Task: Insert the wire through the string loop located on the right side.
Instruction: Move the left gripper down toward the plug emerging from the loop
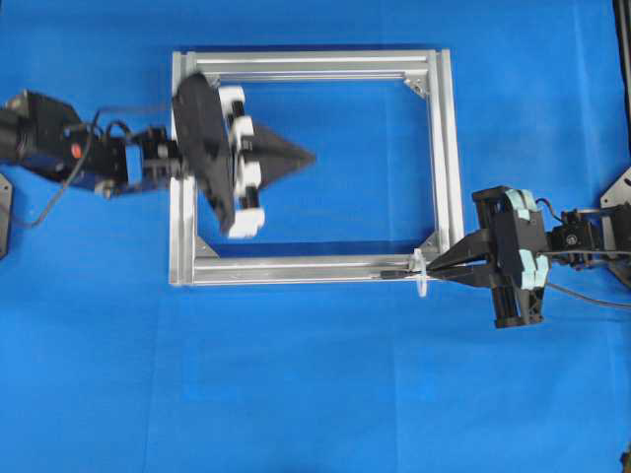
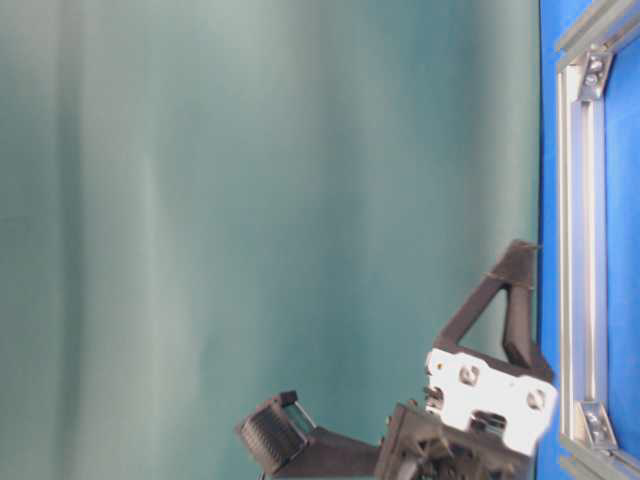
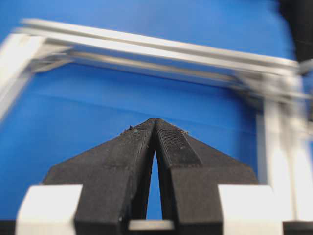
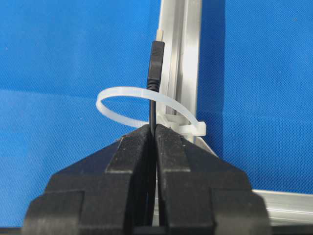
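Blue bench (image 1: 315, 394), silver frame (image 1: 449, 148). Right hand (image 4: 153, 128) pinching wire (image 4: 152, 110); plug tip already through string loop (image 4: 122, 93) at frame's 5 o'clock corner. Left hand (image 1: 301, 155) pressed together, empty, over the frame's middle. Remaining: feeding further length through.

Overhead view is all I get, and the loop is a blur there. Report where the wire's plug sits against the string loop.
Observer: In the right wrist view the plug of the wire lies beyond the string loop's far band, by the frame rail.
Operator: Confirm the grip.
Observer: The right gripper is shut on the wire just short of the loop.
Operator: Check the left one.
Observer: The left gripper is shut with nothing between its tips.
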Available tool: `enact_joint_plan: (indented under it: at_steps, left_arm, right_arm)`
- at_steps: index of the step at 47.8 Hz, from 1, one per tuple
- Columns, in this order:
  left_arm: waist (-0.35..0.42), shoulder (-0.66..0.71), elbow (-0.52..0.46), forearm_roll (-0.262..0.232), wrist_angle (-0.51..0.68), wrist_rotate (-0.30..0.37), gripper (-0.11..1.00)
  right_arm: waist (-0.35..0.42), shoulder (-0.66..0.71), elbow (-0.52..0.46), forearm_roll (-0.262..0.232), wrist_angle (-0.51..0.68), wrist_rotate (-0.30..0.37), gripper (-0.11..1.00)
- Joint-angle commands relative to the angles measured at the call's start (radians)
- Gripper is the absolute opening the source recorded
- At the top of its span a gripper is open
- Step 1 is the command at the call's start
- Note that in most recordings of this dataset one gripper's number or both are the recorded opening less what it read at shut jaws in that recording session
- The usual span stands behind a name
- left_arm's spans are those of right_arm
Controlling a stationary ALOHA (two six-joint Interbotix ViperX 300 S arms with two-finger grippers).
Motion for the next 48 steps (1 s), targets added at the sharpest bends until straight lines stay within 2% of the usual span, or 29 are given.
enact_joint_plan:
  at_steps: [1,9,18,37,48]
  left_arm:
    - [-0.06,-0.031,-0.006,0.003,-0.006,-0.003,0.0]
    - [-0.175,-0.031,-0.009,0.003,-0.005,-0.017,0.0]
    - [-0.25,-0.031,-0.005,0.002,0.005,-0.023,0.0]
    - [-0.247,-0.02,-0.038,0.002,0.026,-0.023,0.0]
    - [-0.232,0.029,-0.172,0.002,0.118,-0.018,0.0]
  right_arm:
    - [-0.002,-0.008,-0.014,0.003,-0.006,0.002,-0.04]
    - [-0.002,-0.006,-0.014,0.003,-0.006,0.002,-0.04]
    - [-0.002,-0.006,-0.014,0.003,-0.006,0.0,-0.04]
    - [-0.002,-0.006,-0.014,0.003,-0.006,0.0,-0.04]
    - [-0.002,-0.006,-0.014,0.003,-0.006,0.0,-0.04]
